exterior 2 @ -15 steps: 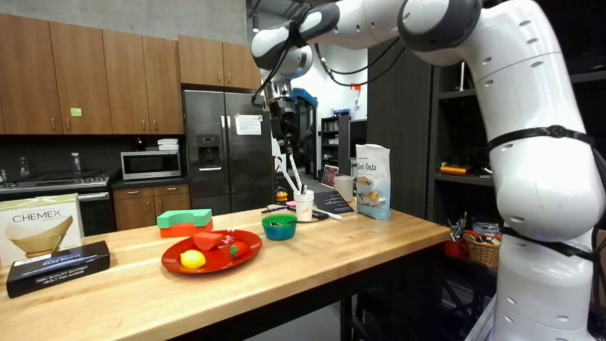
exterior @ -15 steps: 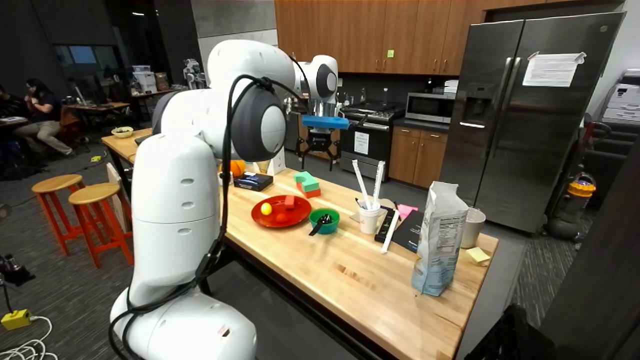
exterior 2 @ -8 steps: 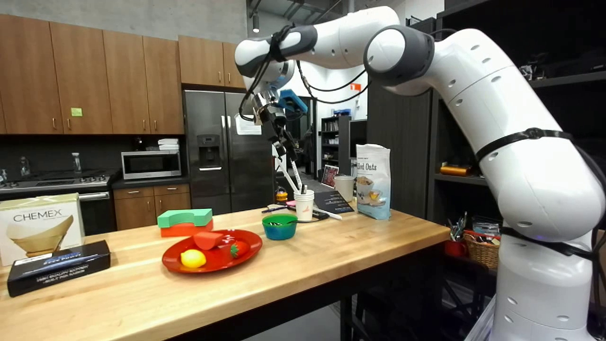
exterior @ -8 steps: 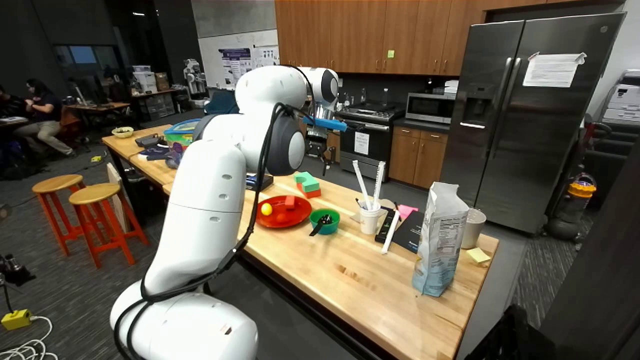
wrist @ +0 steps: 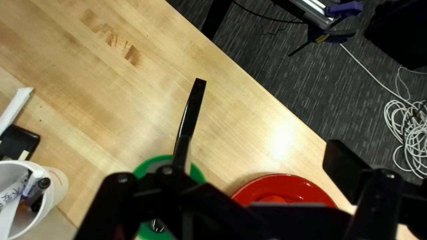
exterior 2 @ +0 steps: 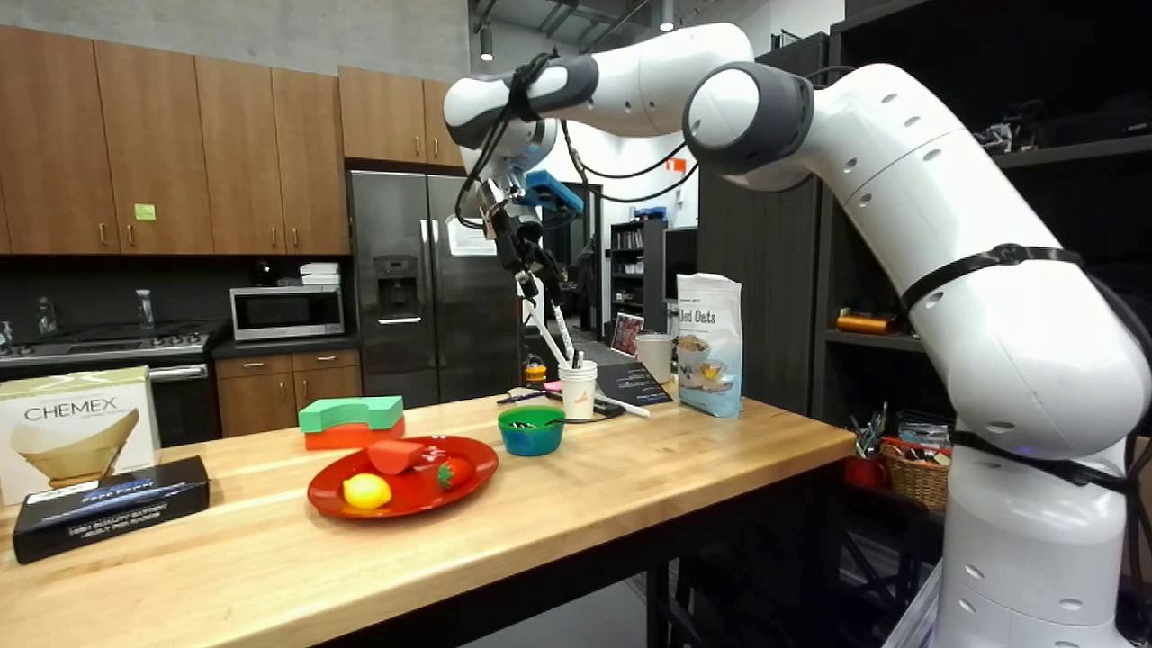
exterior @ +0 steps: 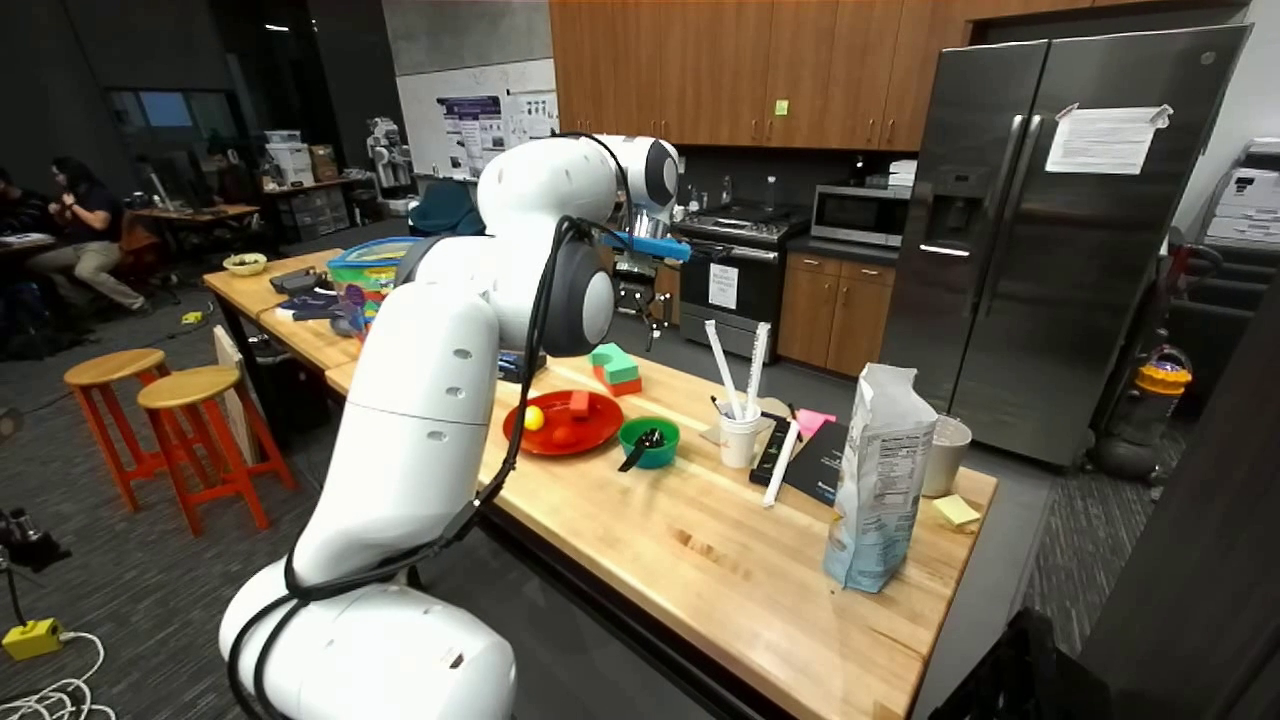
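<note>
Pincer [exterior 2: 542, 292] hangs above the worktop [exterior 2: 634, 457], jaws spread wide and nothing between them; one green bowl [exterior 2: 531, 441] with one black utensil [wrist: 191, 115] stands between one white cup [exterior 2: 579, 396] and one red plate [exterior 2: 418, 497] (one lemon [exterior 2: 366, 491], one strawberry [exterior 2: 454, 473], one red block [exterior 2: 394, 457]). "CHEMEX" reads on one box [exterior 2: 76, 432], "Oats" on one bag [exterior 2: 709, 346], print on one black box [exterior 2: 112, 511] mostly blurred

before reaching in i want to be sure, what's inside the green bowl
A black utensil sits in the green bowl, its handle jutting past the rim. Anything beneath it is covered and cannot be seen.
</note>
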Robot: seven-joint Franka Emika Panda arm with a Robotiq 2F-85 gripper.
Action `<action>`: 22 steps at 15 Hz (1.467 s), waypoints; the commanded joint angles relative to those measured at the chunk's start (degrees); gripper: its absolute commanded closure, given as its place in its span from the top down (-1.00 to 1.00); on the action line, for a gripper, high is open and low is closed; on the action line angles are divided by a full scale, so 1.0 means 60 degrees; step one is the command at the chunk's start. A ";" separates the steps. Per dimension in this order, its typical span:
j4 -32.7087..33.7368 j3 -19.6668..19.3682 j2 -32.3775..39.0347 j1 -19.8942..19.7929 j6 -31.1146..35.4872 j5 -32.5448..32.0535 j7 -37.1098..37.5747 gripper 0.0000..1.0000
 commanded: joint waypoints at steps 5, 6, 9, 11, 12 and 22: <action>-0.1944 0.0009 -0.1208 0.0078 0.0376 0.0996 0.2120 1.00; -0.2195 0.0048 -0.1338 0.0128 0.0353 0.1071 0.2245 1.00; -0.2814 0.0123 -0.1676 0.0266 0.0311 0.1397 0.2532 1.00; -0.3022 0.0113 -0.1840 0.0463 0.0082 0.1626 0.2968 1.00; -0.3097 0.0128 -0.1904 0.0524 -0.0042 0.1692 0.3062 1.00; -0.3048 0.0067 -0.1832 0.0874 0.1385 0.0423 0.2827 1.00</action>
